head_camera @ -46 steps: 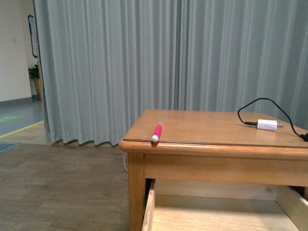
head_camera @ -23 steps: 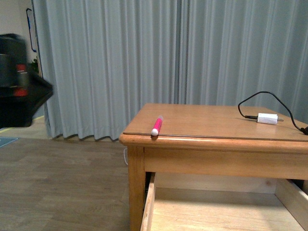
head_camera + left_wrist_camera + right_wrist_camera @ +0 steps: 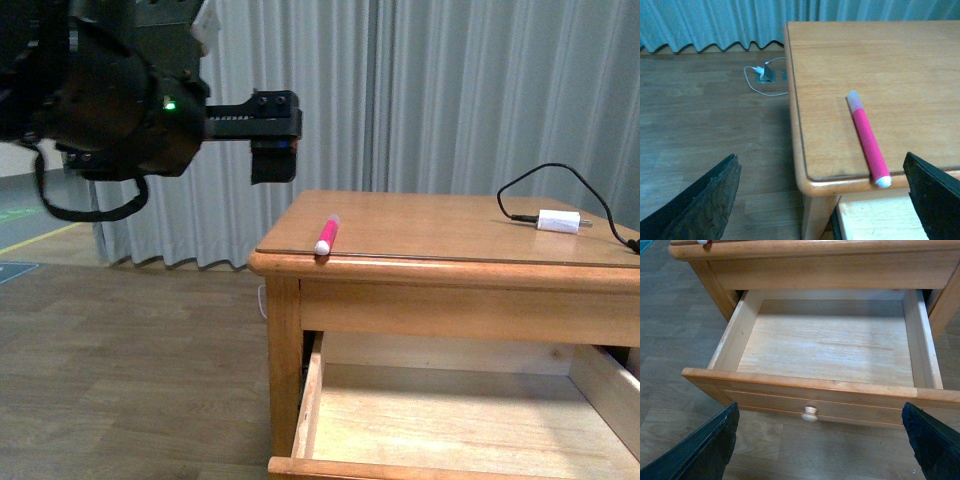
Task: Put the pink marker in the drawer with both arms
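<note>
Marker (image 3: 327, 234) lying on the table (image 3: 450, 245) by its front left corner, one end at the edge, my left gripper (image 3: 275, 140) high beside it, fingers (image 3: 705, 205) spread wide, holding nothing, drawer (image 3: 810, 386) pulled out below, my right gripper (image 3: 822, 440) facing its knob (image 3: 809, 413), spread wide, empty.

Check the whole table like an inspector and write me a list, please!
Surface: wooden table top, mostly bare.
Job's things: pink marker lying at the top's front left edge; drawer pulled open, nothing seen inside.
Clutter: white charger plug on the top's right side.
Grippers: left gripper open, raised beside the table's left corner; right gripper open above the drawer front; both empty.
Cables: black cable looping from the plug; white cable on the floor.
Surroundings: grey curtain, wooden floor.
</note>
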